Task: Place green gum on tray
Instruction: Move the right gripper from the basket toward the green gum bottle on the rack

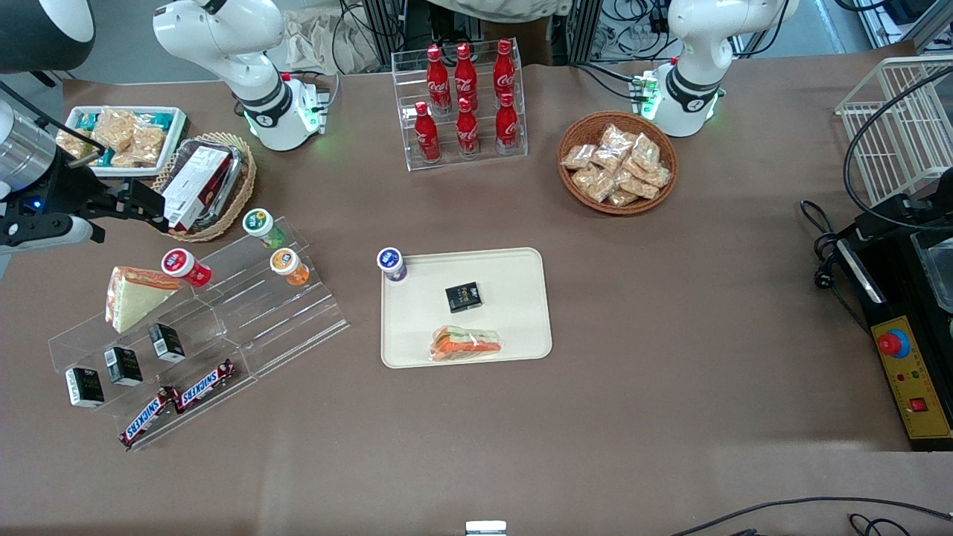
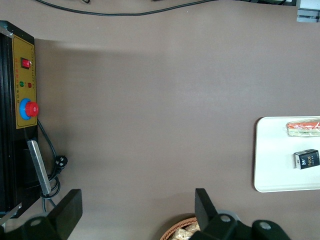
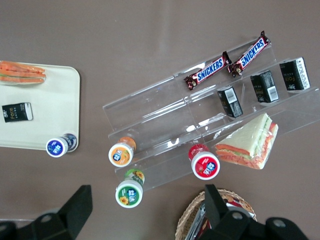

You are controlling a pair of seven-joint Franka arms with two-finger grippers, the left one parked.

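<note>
The green gum [image 1: 262, 225] stands on the top step of a clear acrylic stand [image 1: 223, 313], its green-and-yellow lid up. In the right wrist view the green gum [image 3: 129, 192] lies just ahead of the open fingers [image 3: 75, 210]. My gripper [image 1: 145, 205] is open and empty. It hovers above the table beside a wicker basket of boxes [image 1: 205, 186], apart from the gum. The cream tray [image 1: 521, 257] lies mid-table, also shown in the right wrist view [image 3: 50, 85] and the left wrist view [image 2: 275, 150]. It carries a black box [image 1: 463, 296] and a wrapped sandwich [image 1: 467, 344].
A blue-lidded bottle [image 1: 391, 263] stands at the tray's corner. Orange-lidded [image 1: 288, 266] and red-lidded [image 1: 184, 267] bottles, a sandwich, small boxes and Snickers bars sit on the stand. A cola rack [image 1: 465, 104], a snack basket [image 1: 618, 164] and a white tub [image 1: 123, 138] stand farther back.
</note>
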